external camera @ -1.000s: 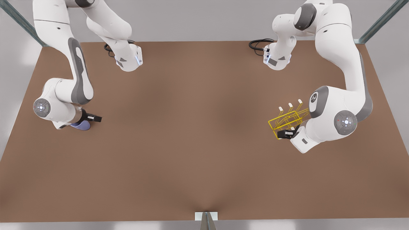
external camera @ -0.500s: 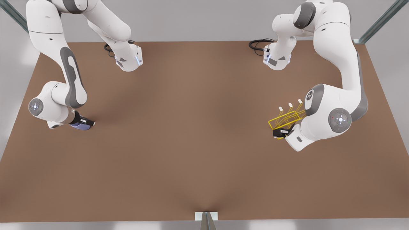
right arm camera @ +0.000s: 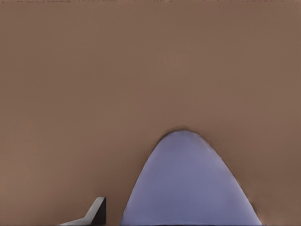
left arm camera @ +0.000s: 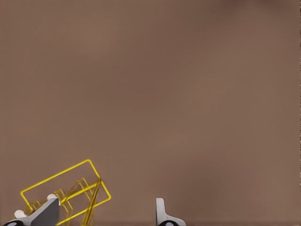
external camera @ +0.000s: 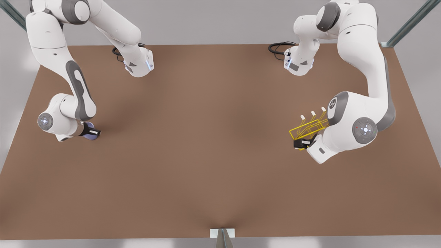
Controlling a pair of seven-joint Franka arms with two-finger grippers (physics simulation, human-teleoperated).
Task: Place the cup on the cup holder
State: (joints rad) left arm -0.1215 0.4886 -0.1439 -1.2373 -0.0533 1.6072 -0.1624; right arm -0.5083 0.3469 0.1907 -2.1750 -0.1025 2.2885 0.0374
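Lowered since before — right gripper (external camera: 92, 132) jaws straddle cup (external camera: 90, 136).

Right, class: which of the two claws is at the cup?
The right claw, on the front view's left, sits over the cup. The left claw is across the table at the yellow rack.

A wide brown matte counter (external camera: 213, 144) fills the scene under soft, even light with faint shadows, backed by a plain pale grey wall (external camera: 213, 20), with slanted grey-green metal struts (external camera: 411, 22) at both far corners and a small white bracket (external camera: 222, 233) at its near edge.
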